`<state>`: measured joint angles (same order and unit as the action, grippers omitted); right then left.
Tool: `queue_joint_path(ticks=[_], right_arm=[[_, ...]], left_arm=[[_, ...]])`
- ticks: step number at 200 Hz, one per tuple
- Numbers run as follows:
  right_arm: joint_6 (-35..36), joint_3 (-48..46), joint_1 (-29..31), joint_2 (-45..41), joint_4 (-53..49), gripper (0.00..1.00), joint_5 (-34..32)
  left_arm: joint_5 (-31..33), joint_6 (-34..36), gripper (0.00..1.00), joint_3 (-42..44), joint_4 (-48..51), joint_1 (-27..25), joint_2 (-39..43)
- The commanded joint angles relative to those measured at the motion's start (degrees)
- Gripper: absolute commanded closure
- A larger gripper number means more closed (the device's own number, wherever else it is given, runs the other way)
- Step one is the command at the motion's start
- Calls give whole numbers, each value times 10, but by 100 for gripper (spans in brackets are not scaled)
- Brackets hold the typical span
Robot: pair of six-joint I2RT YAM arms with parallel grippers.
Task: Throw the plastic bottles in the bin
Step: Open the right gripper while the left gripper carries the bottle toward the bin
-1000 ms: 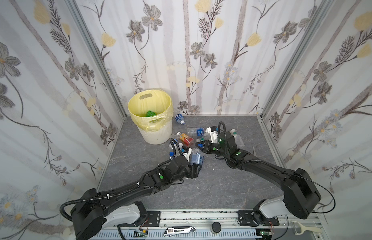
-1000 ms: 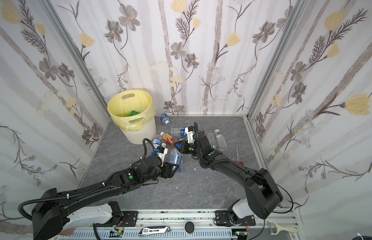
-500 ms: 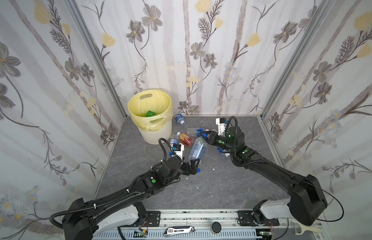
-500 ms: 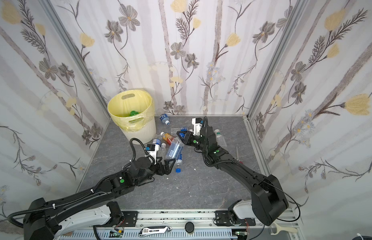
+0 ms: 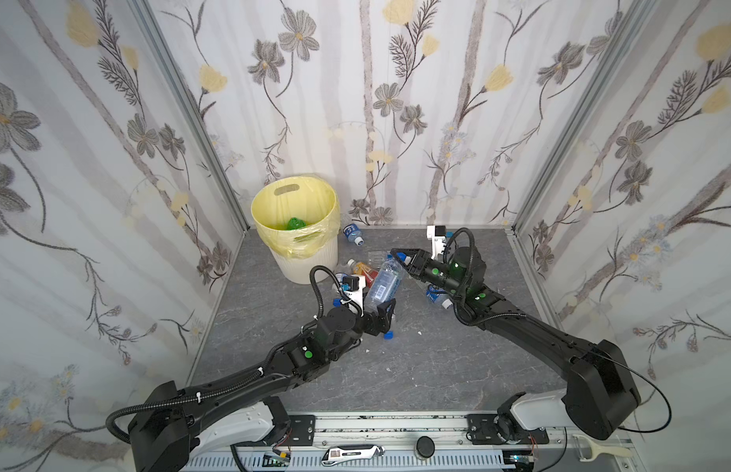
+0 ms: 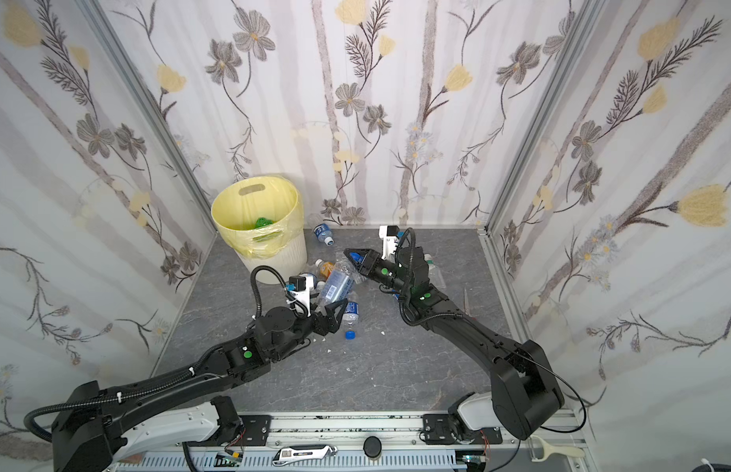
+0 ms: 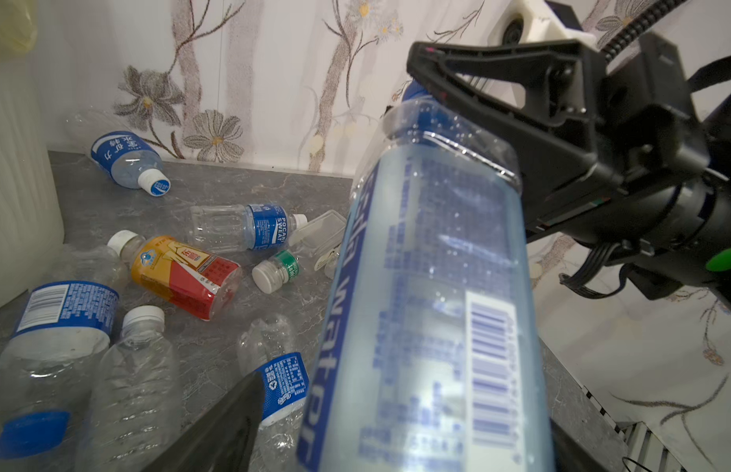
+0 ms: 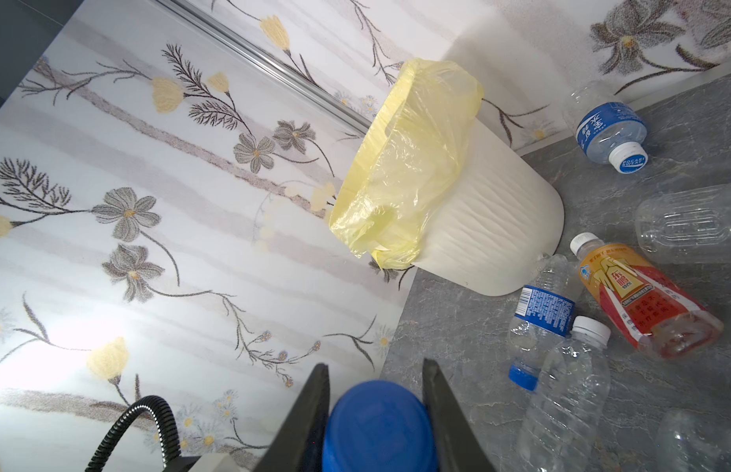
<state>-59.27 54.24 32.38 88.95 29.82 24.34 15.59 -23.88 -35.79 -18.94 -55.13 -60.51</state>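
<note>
One clear blue-labelled bottle (image 5: pixel 383 282) hung tilted at mid-frame in both top views, lower right of the bin (image 5: pixel 310 265). The right gripper (image 5: pixel 400 257) pinched its blue cap. The left gripper (image 5: pixel 380 312) stood spread around its base, with a gap beside one finger (image 7: pixel 233 425). Other bottles (image 7: pixel 180 276) littered the floor.

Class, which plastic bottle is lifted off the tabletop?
The clear barcode-labelled bottle, tilted in mid-air with its blue cap pinched in the right gripper; the other bottles lie on the grey tabletop or inside the bin.
</note>
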Motion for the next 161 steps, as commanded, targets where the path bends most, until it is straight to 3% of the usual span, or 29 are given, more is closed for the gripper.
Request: queue_joint_path(ticks=[1,42,72,107,131,161], right_arm=[[-18,-2,-4,-3,39,84,10],[-25,-5,-9,5,48,84,17],[-30,-1,-12,14,51,77,27],[-29,-1,-14,15,48,59,30],[-23,-2,-17,11,40,56,31],[-14,-3,-26,0,29,37,33]], left_arm=[[25,19,20,-6,-56,3,-2],[14,23,38,-8,-64,4,-10],[13,23,48,-9,-62,5,-6],[7,23,52,-20,-55,10,-6],[4,19,53,-32,-40,10,-13],[27,-1,53,-63,16,17,-26]])
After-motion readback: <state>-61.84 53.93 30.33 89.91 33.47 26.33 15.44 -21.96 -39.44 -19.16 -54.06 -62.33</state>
